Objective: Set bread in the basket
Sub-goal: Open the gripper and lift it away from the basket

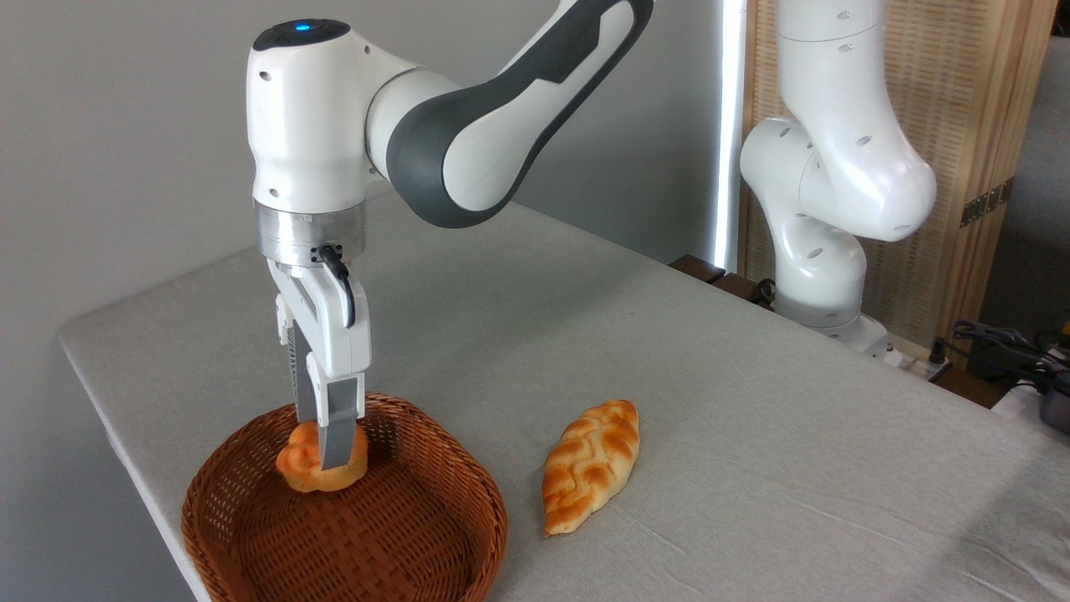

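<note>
Gripper (328, 443) pointing straight down over the basket (251, 535), fingers opening around the bread (299, 462); bun inside the basket rim, toward its back; braided loaf (592, 475) lying on the table (752, 401) just right of the basket.

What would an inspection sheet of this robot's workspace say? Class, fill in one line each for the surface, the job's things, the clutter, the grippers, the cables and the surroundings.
Surface: table under a grey cloth, a few creases near the front right.
Job's things: round bun inside the wicker basket, near its back rim; whether it touches the floor of the basket cannot be told.
Clutter: braided loaf lying on the cloth right of the basket, apart from it.
Grippers: gripper pointing down, fingers opening around the bun.
Cables: short black cable at the wrist; dark cables at far right.
Surroundings: grey wall, wooden slatted screen, arm base behind the table.
</note>
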### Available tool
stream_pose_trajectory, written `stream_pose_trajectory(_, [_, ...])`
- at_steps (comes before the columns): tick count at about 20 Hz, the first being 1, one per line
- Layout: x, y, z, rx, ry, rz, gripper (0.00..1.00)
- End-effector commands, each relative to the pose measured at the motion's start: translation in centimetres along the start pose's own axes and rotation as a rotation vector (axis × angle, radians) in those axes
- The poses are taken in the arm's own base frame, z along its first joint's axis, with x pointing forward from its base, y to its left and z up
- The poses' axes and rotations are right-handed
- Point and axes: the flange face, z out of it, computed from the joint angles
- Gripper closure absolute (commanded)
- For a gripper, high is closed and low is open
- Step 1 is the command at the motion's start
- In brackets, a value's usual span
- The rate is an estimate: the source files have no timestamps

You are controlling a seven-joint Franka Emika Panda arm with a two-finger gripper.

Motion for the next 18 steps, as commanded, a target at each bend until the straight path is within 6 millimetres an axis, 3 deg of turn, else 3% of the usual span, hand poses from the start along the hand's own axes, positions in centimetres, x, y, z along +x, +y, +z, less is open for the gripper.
stream_pose_trajectory(1, [0.3, -0.3, -0.6, 0.009, 0.027, -0.019, 0.0])
stream_pose_trajectory(3, [0.2, -0.8, -1.7, 0.025, 0.038, -0.028, 0.0])
stream_pose_trajectory(5, [0.3, -1.5, -4.1, 0.038, 0.051, -0.074, 0.0])
stream_pose_trajectory(9, [-3.2, -2.0, -8.4, -0.012, -0.012, -0.217, 0.0])
stream_pose_trajectory(13, [-4.7, -0.2, -12.5, -0.147, -0.165, -0.211, 0.0])
stream_pose_trajectory(16, [-5.8, 0.4, -15.6, -0.161, -0.186, -0.214, 0.0])
stream_pose_trajectory(18, [-6.2, 0.3, -16.1, -0.153, -0.185, -0.218, 0.0])
